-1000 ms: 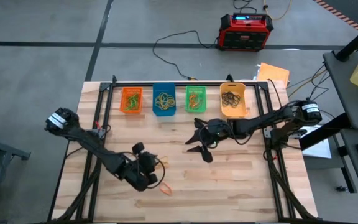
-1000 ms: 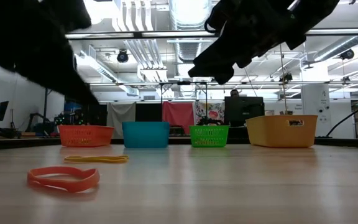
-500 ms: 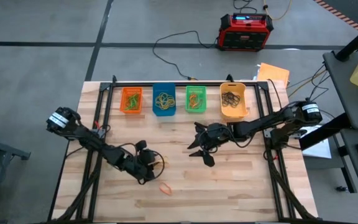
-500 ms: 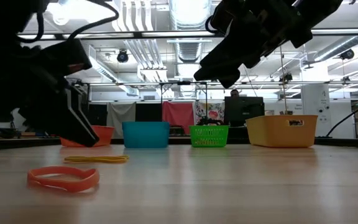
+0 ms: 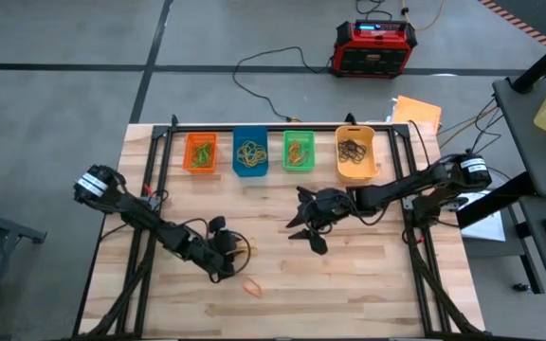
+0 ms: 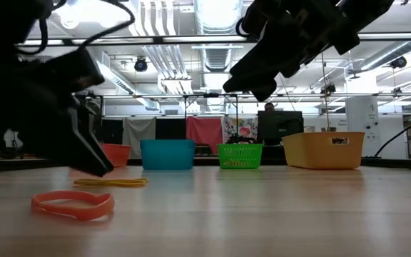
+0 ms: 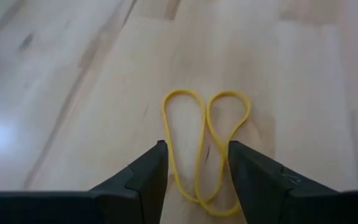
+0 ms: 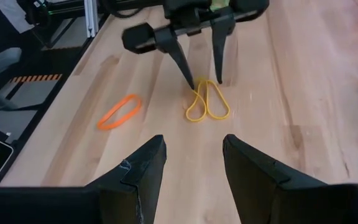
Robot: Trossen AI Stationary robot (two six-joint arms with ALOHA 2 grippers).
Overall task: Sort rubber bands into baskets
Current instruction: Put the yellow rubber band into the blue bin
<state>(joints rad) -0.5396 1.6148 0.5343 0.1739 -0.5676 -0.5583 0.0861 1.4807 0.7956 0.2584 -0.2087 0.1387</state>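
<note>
A yellow rubber band (image 7: 205, 146), twisted into a figure eight, lies flat on the wooden table (image 5: 368, 284) left of the middle. My left gripper (image 7: 196, 149) is open and slants down over it, one fingertip on each side of the band's end. An orange rubber band (image 5: 252, 284) lies flat nearer the front edge. My right gripper (image 5: 303, 230) hangs open above the table's middle, holding nothing. The orange (image 5: 200, 152), blue (image 5: 250, 153), green (image 5: 299, 150) and yellow-orange (image 5: 355, 152) baskets stand in a row at the far edge, with bands inside. My left gripper has its fingertips (image 8: 190, 79) down at the table, either side of the yellow band's end (image 8: 199, 84). They come slanting from above and from the table's left. I cannot tell whether they touch the band, which lies flat.
A red-and-black box (image 5: 375, 47) with cables sits on the floor beyond the table. Black frame rails (image 5: 150, 161) run along the table's left, right and far sides. Bare wood lies at the front right.
My left gripper has come down to the table and shifted a little toward the far edge, onto the yellow band, tipping as it went. Both bands have stayed where they were.
</note>
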